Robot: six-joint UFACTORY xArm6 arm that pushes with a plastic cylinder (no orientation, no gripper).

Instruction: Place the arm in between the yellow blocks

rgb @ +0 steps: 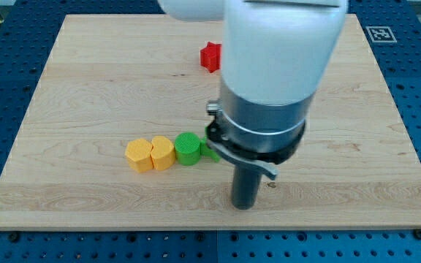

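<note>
The rod's tip (245, 205) rests on the wooden board (86, 88) near the view's bottom, with no claw to open or close; to its left sit a green cylinder (188, 148), then two touching yellow blocks (150, 153); a red block (210, 56) lies toward the top.

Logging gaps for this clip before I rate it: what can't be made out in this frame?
- Second green block, camera view: mostly behind the arm; shape unclear.
- Red block: right side cut off by the arm; shape unclear.
- Two yellow blocks: touching; any gap is too small to tell.
- My tip: its contact with the board is unclear.
</note>
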